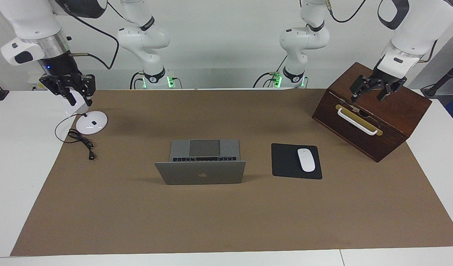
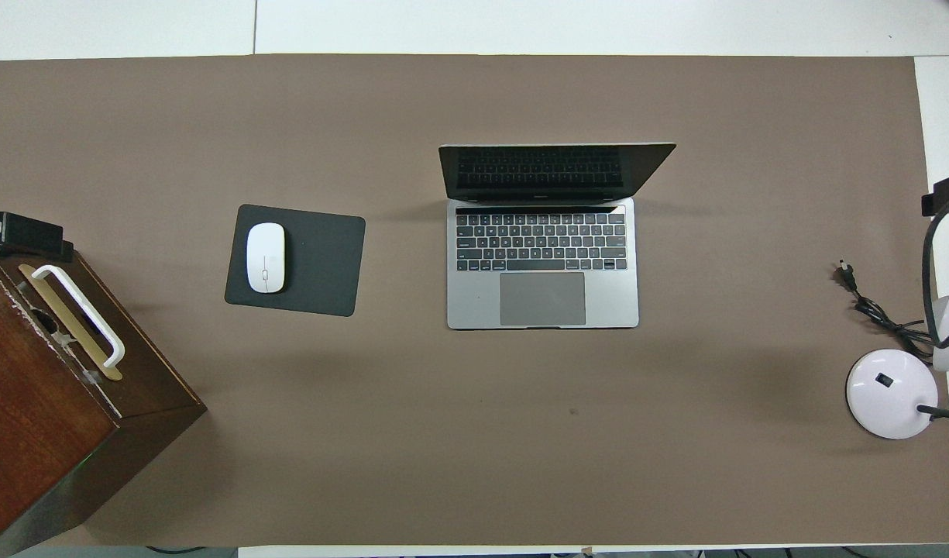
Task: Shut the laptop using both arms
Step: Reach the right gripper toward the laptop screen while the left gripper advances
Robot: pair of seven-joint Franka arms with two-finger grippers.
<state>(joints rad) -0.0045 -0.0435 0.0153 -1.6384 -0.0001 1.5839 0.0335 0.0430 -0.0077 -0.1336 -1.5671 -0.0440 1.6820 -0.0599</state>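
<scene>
The silver-grey laptop point(image 1: 200, 173) stands open in the middle of the brown mat, its lid upright and the logo side showing in the facing view. Its keyboard and trackpad point(image 2: 542, 263) lie bare in the overhead view. My left gripper point(image 1: 367, 98) hangs open over the top of the wooden box, at the left arm's end of the table; only its tip point(image 2: 25, 232) shows from overhead. My right gripper point(image 1: 78, 100) hangs over the desk lamp at the right arm's end, its fingers narrowed but apart, holding nothing. Both are well away from the laptop.
A dark wooden box point(image 1: 381, 114) with a white handle stands at the left arm's end. A white mouse point(image 1: 306, 159) lies on a black pad point(image 1: 285, 162) beside the laptop. A white lamp base point(image 1: 91, 122) and its black cable point(image 1: 80, 140) lie at the right arm's end.
</scene>
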